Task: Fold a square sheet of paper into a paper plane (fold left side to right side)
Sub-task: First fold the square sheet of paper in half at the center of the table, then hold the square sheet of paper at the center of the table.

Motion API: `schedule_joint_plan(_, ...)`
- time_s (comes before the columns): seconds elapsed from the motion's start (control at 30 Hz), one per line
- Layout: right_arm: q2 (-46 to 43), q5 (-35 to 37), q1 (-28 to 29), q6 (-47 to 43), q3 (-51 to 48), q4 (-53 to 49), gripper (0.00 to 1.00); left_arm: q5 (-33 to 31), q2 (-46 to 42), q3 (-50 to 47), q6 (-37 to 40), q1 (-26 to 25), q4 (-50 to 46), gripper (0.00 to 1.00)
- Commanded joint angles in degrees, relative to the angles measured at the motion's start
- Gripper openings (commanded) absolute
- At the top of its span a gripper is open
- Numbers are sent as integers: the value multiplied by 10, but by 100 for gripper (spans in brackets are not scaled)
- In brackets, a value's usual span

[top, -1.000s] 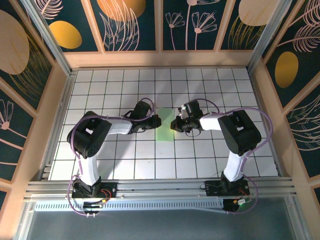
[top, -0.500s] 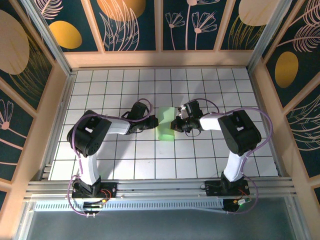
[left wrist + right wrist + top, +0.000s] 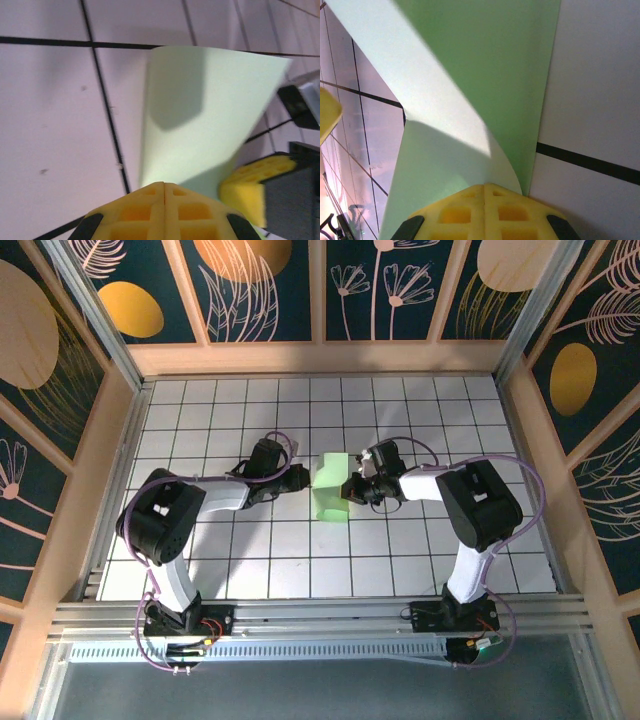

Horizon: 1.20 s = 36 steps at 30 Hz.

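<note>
White grid tiles with dark joint lines cover the surface (image 3: 200, 420), which is boxed in by a pale wooden frame and dark wall panels (image 3: 260, 285) painted with orange discs and line-drawn flowers. At the near edge a metal rail (image 3: 320, 615) carries the bases of both arms.

Near the middle of the surface lies the square sheet of paper (image 3: 331, 490), pale green and unmarked. It is not flat: one part rests on the tiles, while a paler flap rises and curls over it. The sheet sits between the two claws, which reach in from either side.

Coming from the left, the left claw (image 3: 303, 480) is just short of the sheet's left side. In the left wrist view its yellow pads (image 3: 150, 207) are pressed together and the sheet (image 3: 200, 115) fans up and away from them, but the left claw (image 3: 165, 192) is empty and clear of the paper. A yellow pad and the black body of the right claw (image 3: 250, 187) show just beside the sheet there.

Opposite it, the right claw (image 3: 348, 487) touches the sheet's right side. In the right wrist view the right claw (image 3: 485, 197) is closed on the sheet (image 3: 490, 70), with the curled flap running out from between its pads.
</note>
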Motion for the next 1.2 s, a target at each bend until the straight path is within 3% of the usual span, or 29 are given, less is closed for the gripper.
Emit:
schedule_joint_plan(0.0,38,90,4,-21,-16,-66,0,39,6,5,10,-17,11,0)
schedule_joint_plan(0.27,38,89,4,-25,-14,-71,0,39,66,44,22,-39,-15,0)
schedule_joint_plan(0.77,31,80,5,-27,-8,-70,0,9,85,44,46,-39,-55,0)
schedule_joint_plan(1.17,-26,-7,-3,-13,45,-37,0,-3,91,48,53,-39,-67,0)
